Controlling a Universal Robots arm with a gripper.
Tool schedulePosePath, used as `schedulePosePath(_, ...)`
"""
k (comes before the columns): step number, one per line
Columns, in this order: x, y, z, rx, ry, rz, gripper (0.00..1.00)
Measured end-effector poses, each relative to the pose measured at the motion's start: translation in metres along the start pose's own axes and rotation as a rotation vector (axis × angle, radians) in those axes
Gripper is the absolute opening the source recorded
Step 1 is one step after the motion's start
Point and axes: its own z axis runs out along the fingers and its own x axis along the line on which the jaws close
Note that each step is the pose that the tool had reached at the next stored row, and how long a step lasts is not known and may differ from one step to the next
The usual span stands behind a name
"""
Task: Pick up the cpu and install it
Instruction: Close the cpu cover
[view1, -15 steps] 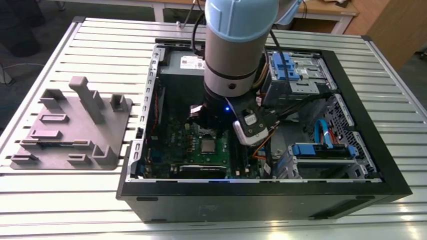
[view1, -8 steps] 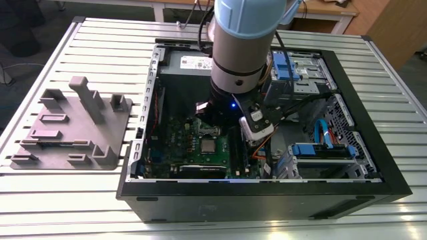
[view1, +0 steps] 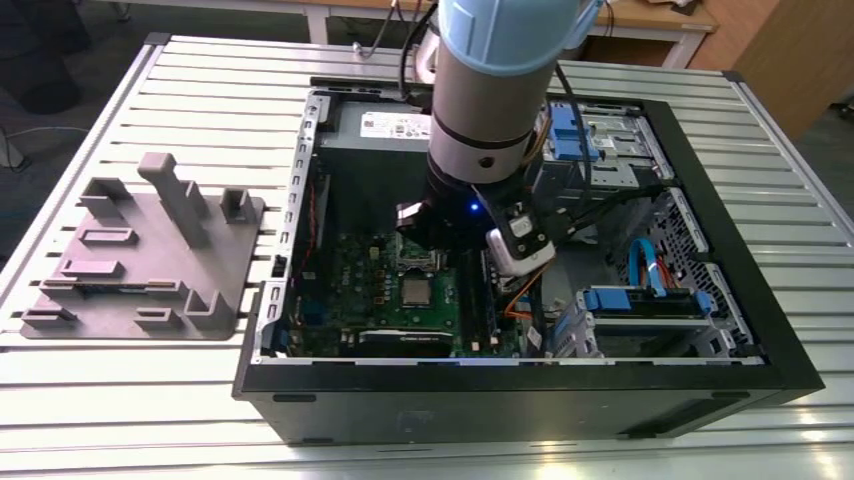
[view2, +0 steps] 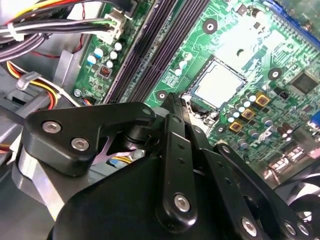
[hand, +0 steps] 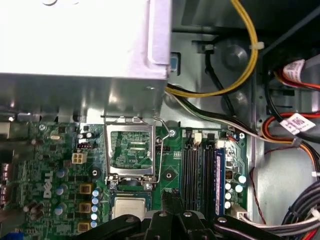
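- While the arm reaches steeply down into the open computer case, its wrist hangs over the green motherboard.
- The gripper has its fingers drawn together with nothing between them; in the second wrist view the tips hover near the socket's corner, on the side of the memory slots.
- The cpu lies flat in the socket, silver top up, apart from the gripper.
- The hinged socket frame stands open beside it.
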Motion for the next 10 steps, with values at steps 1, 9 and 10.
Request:
schedulePosePath(1,-0.0001,0.0000,0.0001,-0.0002,0.0011,-0.013,0.11)
schedulePosePath(9,-0.0002,0.0000,0.0008,-0.0016,0.0057,-0.070,0.11)
schedulePosePath(10,-0.0002,0.0000,0.0008,-0.0017,0.0057,-0.070,0.11)
